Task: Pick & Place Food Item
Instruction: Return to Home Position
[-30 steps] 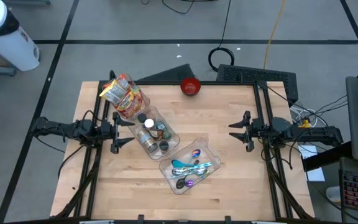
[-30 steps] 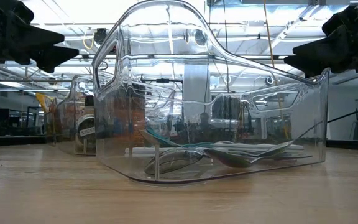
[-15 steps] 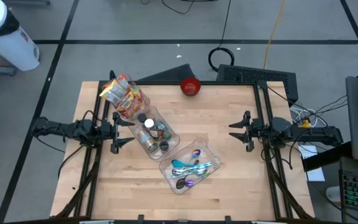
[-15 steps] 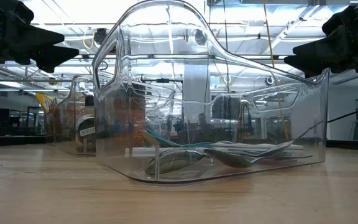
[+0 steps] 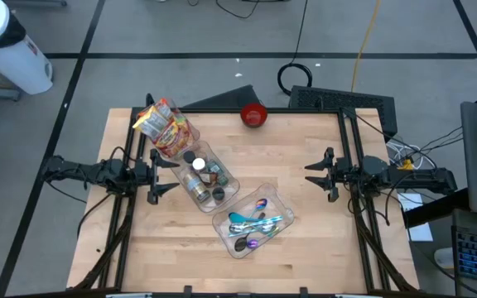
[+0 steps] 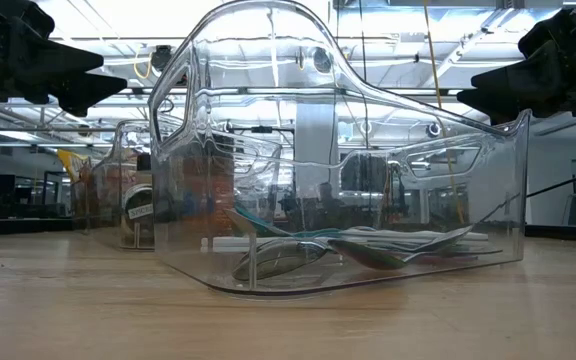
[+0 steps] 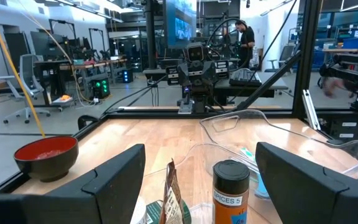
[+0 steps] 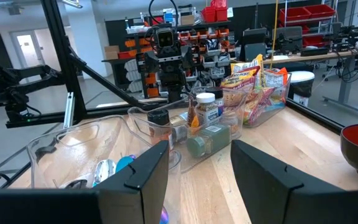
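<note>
- On the left half of the light wooden table point(image 5: 321, 244), three see-through plastic bins lie in a slanted row, one right after the other.
- The far-left snack bin point(image 5: 185, 142) sits close to the back edge. It is full of bright snack bags point(image 5: 161, 122).
- The middle jar bin point(image 5: 230, 185) holds small spice jars point(image 5: 199, 175) with black and white lids.
- The spoon bin point(image 6: 418, 200) is the one nearest the front edge. The coloured spoons point(image 5: 253, 223) lie in a heap on its bottom: blue, green and purple ones.
- A small red bowl point(image 5: 254, 114) sits at the back edge, to the right of the snack bin and apart from all the bins.
- The left gripper point(image 5: 176, 175) hangs by the left edge, just beside the jar bin. Its fingers are spread wide and it holds nothing.
- The right gripper point(image 5: 307, 175) hangs by the right edge, well apart from the bins. Its fingers are only partly open, and it holds nothing.
- Bare wood shows between the bins and the right gripper.
- Bare wood also runs along the front edge and fills the front left corner.
</note>
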